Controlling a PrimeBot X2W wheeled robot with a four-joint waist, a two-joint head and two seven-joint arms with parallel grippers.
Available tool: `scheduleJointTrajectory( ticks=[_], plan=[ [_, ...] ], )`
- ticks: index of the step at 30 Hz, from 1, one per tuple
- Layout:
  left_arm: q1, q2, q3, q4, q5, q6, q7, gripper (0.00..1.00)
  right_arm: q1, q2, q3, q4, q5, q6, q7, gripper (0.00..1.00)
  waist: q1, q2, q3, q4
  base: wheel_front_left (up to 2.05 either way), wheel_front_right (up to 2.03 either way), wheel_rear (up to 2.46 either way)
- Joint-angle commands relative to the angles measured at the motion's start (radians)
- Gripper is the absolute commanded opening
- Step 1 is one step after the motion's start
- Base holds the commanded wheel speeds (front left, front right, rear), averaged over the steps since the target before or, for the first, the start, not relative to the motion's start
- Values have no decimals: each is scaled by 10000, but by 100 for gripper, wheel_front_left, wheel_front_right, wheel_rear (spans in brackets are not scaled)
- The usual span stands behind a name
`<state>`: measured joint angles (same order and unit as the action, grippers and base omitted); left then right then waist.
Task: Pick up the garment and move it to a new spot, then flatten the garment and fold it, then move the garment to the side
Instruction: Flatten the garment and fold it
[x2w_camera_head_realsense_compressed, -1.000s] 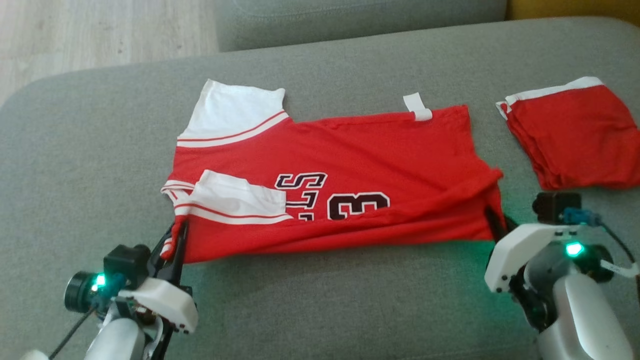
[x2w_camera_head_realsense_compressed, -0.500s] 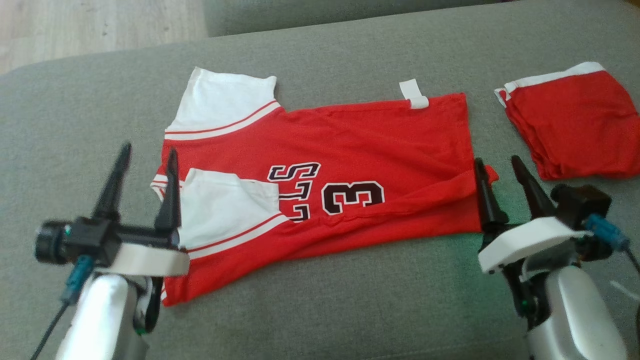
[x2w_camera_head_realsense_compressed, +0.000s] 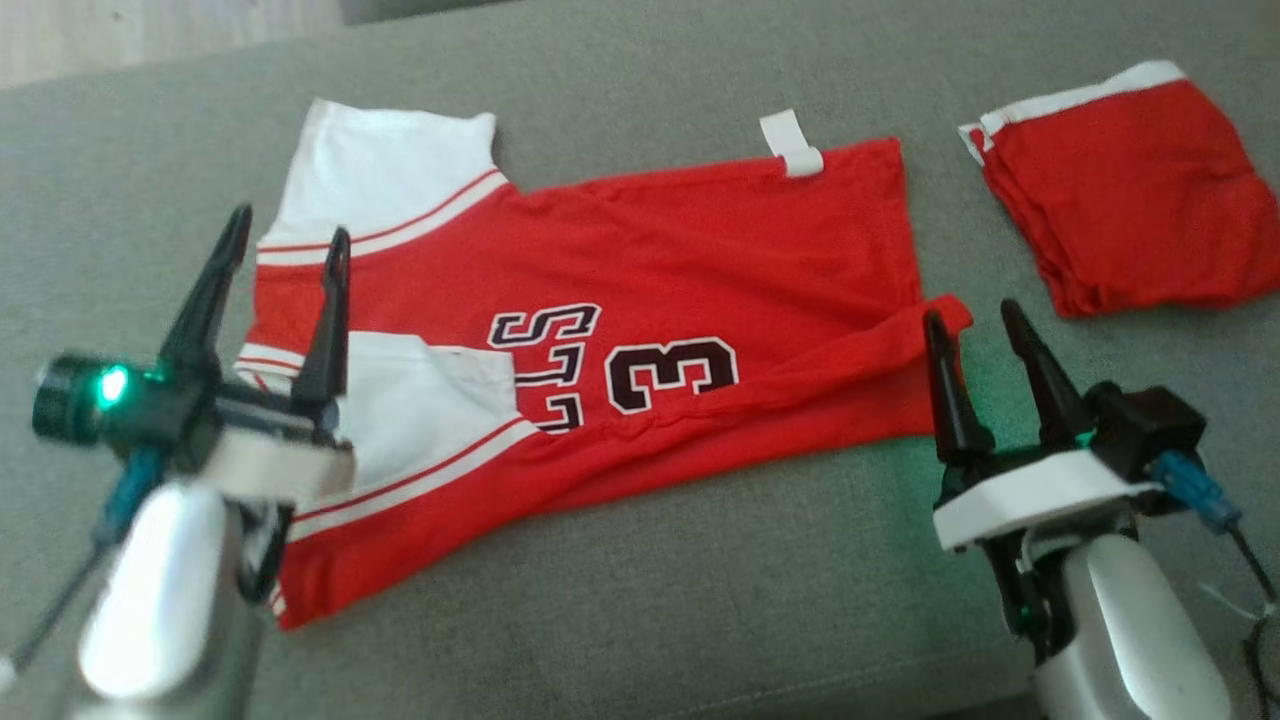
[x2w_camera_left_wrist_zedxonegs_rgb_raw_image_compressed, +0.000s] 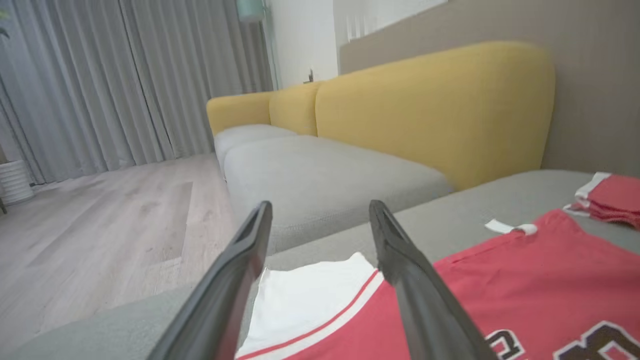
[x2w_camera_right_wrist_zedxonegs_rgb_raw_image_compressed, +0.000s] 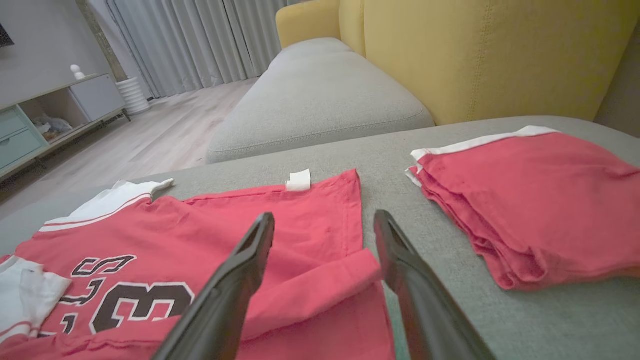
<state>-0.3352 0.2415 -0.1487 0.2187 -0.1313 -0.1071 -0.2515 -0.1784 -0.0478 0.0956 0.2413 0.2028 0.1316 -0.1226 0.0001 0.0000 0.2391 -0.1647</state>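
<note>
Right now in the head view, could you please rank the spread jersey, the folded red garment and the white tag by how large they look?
Largest: the jersey, spread across the cushion.
Next: the folded red garment.
Smallest: the white tag at the jersey's far edge.

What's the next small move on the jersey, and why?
Likely lower the left fingers onto the jersey's sleeve end and grip it for a crosswise fold. Both they and the right fingers stand open, holding nothing. The jersey lies folded once lengthwise, a long strip, not yet moved aside.
</note>
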Motion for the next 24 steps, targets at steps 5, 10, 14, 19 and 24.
scheduleJointTrajectory(
  ticks=[5,10,14,19,24],
  plan=[
    [-2764,1399,-677,1300,-124,-217,1512,100,-755,-25,264,-424,154,-9,-374,100,-1,0,1007,-599,0,0,0],
    [-4902,2653,-2905,2766,-1463,-231,3409,100,-1174,-25,416,-465,347,-9,-606,100,-1,0,1856,-953,0,0,0],
    [-6153,3348,-3933,3740,-2531,-233,4242,100,-1475,-24,656,-412,595,-9,-809,100,-1,0,2310,-1176,0,0,0],
    [-7165,3765,-4345,4902,-3041,-234,4518,100,-1754,-24,920,-271,819,-9,-1004,100,-1,0,2664,-1392,0,0,0],
    [-7844,3846,-4457,5961,-3269,-210,4640,100,-1902,-24,1021,-178,881,-9,-1116,100,-1,0,2911,-1548,0,0,0]
  ],
)
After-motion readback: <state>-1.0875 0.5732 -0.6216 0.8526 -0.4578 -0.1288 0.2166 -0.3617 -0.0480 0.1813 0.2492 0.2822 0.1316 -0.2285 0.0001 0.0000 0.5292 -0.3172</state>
